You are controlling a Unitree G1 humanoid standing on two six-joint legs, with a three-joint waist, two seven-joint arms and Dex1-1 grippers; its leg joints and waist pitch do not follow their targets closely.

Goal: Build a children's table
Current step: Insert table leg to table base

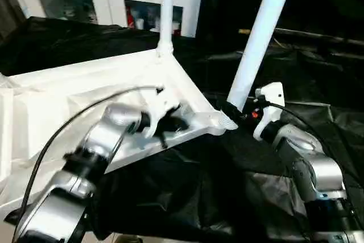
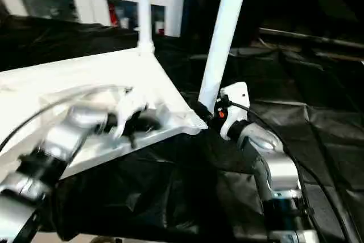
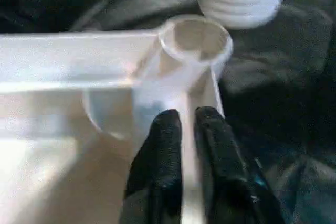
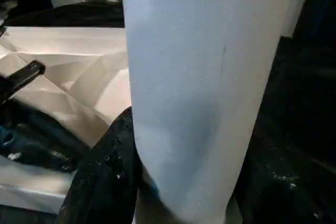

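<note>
Upturned white plastic ribbed table top [image 1: 85, 92] on black sheeting [image 1: 187, 192], near corner socket [image 3: 195, 39] empty, just beyond left gripper [image 3: 186, 121], nearly together. Right gripper [image 1: 234, 112] clamped on long white tube leg [image 1: 259, 38], threaded end beside socket; top cut off.

**My arms, as I see them**

My left forearm [image 1: 108, 132] is a silver metal shell broken by black joint bands, with a thin black cable [image 1: 54, 140] arching over it. My left gripper [image 3: 191, 124] ends in two glossy black fingers [image 3: 157, 166] set on a white mount. My right forearm [image 1: 310, 160] is the same rounded silver with black rings. Its wrist carries a white bracket [image 1: 272, 103] with a small red-orange spot, perhaps a light, and a black cable [image 1: 307, 126] of its own. My right gripper [image 1: 230, 111] is black.
</note>
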